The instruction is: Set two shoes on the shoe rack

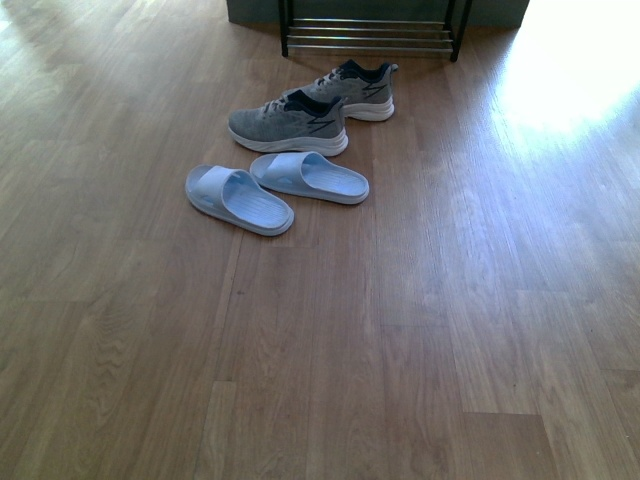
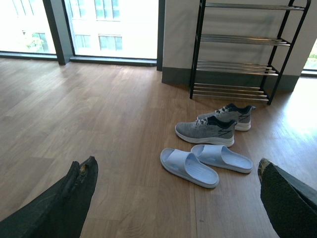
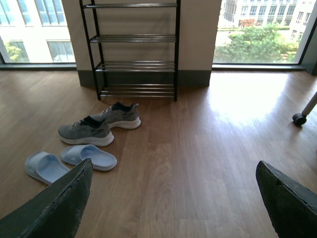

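Two pale-blue smooth moulded slides (image 1: 238, 199) lie side by side on wood-plank floor (image 1: 450, 330), left of centre. Just behind, twd right: two grey knit lace-up sneakers (image 1: 288, 125) w/ thick white soles, toes left, on floor in front of black-framed chrome-bar shoe rack (image 1: 370, 38), not on it. Left claw (image 2: 174, 166) & right claw (image 3: 173, 167): both spread wide.

The top edge is cutting off the shoe rack (image 1: 370, 38) above its lowest bars in the front view, the nearer sneaker (image 1: 290, 125) is hiding part of the farther sneaker (image 1: 355, 88), and a finger (image 3: 59, 203) of the right hand (image 3: 173, 163) is covering the near edge of a slipper (image 3: 91, 153) just beyond its tip.
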{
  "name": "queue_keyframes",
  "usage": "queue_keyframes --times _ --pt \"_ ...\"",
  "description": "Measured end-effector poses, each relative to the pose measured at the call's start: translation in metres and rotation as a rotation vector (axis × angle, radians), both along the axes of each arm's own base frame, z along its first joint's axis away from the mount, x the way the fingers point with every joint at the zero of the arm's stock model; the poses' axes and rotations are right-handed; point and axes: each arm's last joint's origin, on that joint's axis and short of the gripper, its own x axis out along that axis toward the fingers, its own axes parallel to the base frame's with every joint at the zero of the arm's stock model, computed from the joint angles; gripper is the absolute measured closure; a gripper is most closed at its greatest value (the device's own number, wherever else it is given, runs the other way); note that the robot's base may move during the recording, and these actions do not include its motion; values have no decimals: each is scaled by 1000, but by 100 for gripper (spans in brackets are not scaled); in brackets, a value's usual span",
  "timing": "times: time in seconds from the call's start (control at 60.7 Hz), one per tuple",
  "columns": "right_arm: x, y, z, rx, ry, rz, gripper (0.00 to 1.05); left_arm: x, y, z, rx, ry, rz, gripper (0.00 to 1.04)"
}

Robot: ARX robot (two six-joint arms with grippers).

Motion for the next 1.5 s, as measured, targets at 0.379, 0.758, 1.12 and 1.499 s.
queue_keyframes --times 0.379,0.758,1.12,1.499 --pt "0 0 0 0 0 0 9 0 0 0 0 0 0 9" --pt "0 0 0 0 0 0 9 0 0 0 0 0 0 9" --pt "0 0 0 0 0 0 9 0 0 0 0 0 0 9" --pt "0 0 0 0 0 0 9 0 0 0 0 0 0 9"
